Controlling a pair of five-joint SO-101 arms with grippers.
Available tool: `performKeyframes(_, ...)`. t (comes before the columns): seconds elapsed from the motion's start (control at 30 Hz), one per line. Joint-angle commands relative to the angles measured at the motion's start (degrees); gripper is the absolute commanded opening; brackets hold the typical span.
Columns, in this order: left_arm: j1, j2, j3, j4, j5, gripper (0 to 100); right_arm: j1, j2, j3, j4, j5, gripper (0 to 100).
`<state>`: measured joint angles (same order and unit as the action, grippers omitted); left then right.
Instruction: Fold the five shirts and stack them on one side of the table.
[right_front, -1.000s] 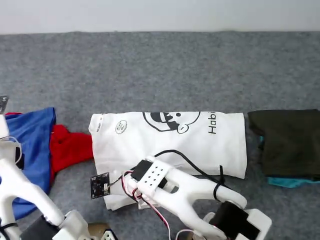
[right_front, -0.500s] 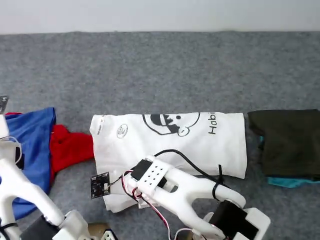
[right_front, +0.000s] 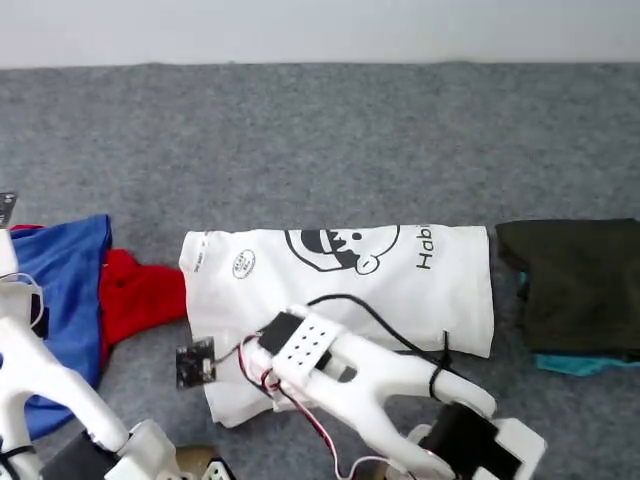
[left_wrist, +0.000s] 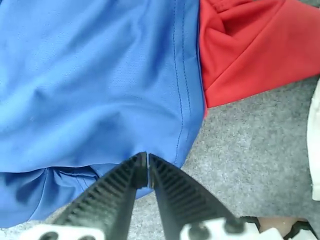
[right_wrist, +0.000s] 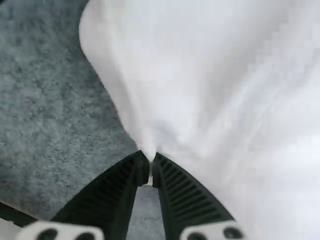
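Note:
A white shirt (right_front: 400, 290) with a black print lies flat in the middle of the grey table. The right arm (right_front: 340, 370) lies over its near left part. In the right wrist view my right gripper (right_wrist: 150, 159) is shut on a bunched edge of the white shirt (right_wrist: 215, 75). At the far left a blue shirt (right_front: 60, 280) lies crumpled over a red shirt (right_front: 140, 295). My left gripper (left_wrist: 148, 157) is shut, its tips just above the hem of the blue shirt (left_wrist: 90, 75), beside the red shirt (left_wrist: 250, 45).
At the right edge a folded dark shirt (right_front: 575, 280) lies on top of a teal one (right_front: 580, 363). The left arm (right_front: 40, 380) stands at the near left corner. Bare grey table (right_front: 320, 140) stretches behind the shirts to the back wall.
The right arm has shifted a little to the left and away, holding the white shirt's near edge; the shirt's left part has rippled slightly. The left arm has not moved.

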<state>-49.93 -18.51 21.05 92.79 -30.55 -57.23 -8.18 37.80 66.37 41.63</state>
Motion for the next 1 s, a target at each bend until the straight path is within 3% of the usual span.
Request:
performKeyframes(0.0, -0.26, -2.02, -0.31, -0.88, -0.44, 1, 3.65, -4.0, -6.15, 2.68, 0.18, 1.1)
performKeyframes(0.27, -0.18, -2.02, -0.31, -0.97, -0.44, 1, 10.77, -2.15, -13.01, 1.27, 0.18, 1.1)
performKeyframes(0.63, -0.18, -2.02, -0.31, -0.97, -0.44, 1, 13.14, 15.6, -28.66, 1.36, -6.42, 1.1)
performKeyframes(0.83, -0.18, -2.02, -0.22, -0.62, -0.44, 1, 17.8, 22.29, -34.11, 1.27, -7.03, 1.7)
performKeyframes(0.97, -0.18, -2.02, -0.22, -0.79, -0.44, 1, 21.05, 26.33, -38.33, 2.95, -13.36, 13.5)
